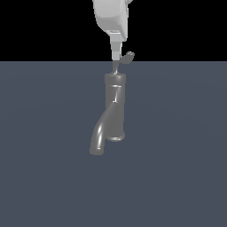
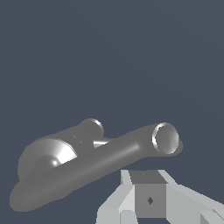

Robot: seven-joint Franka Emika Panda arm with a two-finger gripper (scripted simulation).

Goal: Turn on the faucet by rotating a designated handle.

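A flat, dark blue-grey surface (image 1: pixel 177 177) fills the lower part of the exterior view under a black background. The faucet (image 1: pixel 114 108), dark grey and glossy, stands upright near the centre of the surface; its thick curved spout tube (image 1: pixel 98 135) sweeps down toward the exterior view's left and ends in an open mouth. From the ringed cap rises the handle (image 1: pixel 123 60), a thin grey rod that bends toward the exterior view's right and ends in a small upturned tip.

The gripper (image 1: pixel 116 56) descends from the top of the frame, white-bodied, directly above the cap. Its one visible finger (image 1: pixel 115 48) reaches down to the level of the handle and stands just beside the rod, on the exterior view's left of the upturned tip; whether they touch cannot be told. Only this finger shows, so whether the jaws are released or clenched cannot be told.

In the wrist view the faucet (image 2: pixel 65 162) lies foreshortened, with the spout's open mouth (image 2: pixel 166 138) near the pale gripper housing (image 2: pixel 148 197) at the frame's edge. The handle cannot be made out there with certainty.
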